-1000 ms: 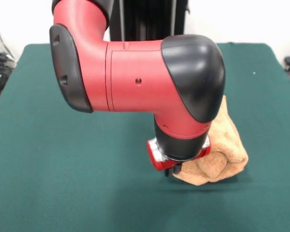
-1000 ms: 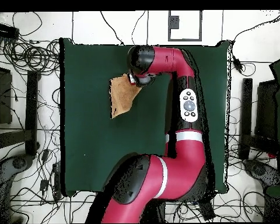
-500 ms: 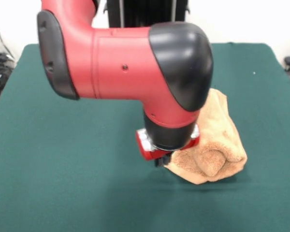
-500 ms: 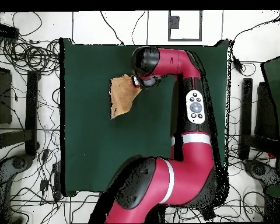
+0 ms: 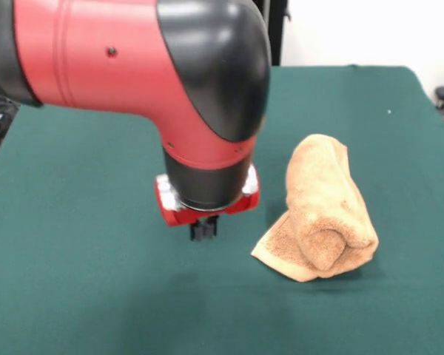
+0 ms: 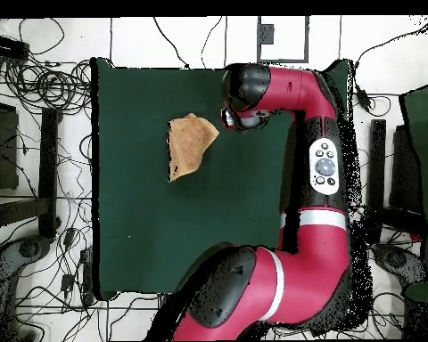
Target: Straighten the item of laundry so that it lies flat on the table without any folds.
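Towel [image 5: 325, 211] sits just beside the claw [image 5: 203, 231], apart from it, rolled over itself on the green worktop [image 5: 74, 281]. So not flat yet (unrolling is all left). The claw's clenched.

A robotics lab, by the look of it. A red and black robot arm [image 6: 320, 169] reaches over a tabletop [image 6: 146, 232] covered in dark green felt. On the pale floor around the tabletop, loose black cables [image 6: 39, 85] lie in coils and tangles, and dark stands or equipment frames [image 6: 48, 160] flank both sides, well away from the arm's end.
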Controlling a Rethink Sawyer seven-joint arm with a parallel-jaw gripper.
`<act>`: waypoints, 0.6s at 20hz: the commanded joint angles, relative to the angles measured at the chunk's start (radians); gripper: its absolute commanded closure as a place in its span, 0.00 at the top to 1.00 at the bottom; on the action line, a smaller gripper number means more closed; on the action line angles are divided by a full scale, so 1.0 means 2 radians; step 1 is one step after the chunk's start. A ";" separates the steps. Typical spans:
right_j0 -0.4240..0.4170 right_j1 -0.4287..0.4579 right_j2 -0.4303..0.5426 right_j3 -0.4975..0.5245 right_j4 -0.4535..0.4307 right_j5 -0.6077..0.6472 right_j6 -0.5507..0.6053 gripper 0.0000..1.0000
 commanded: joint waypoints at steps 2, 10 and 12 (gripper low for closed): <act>0.008 0.001 0.016 -0.007 0.010 0.068 -0.028 0.00; 0.025 0.046 0.027 -0.062 -0.002 0.061 -0.005 0.00; 0.031 0.059 0.028 -0.077 -0.006 0.061 0.000 0.00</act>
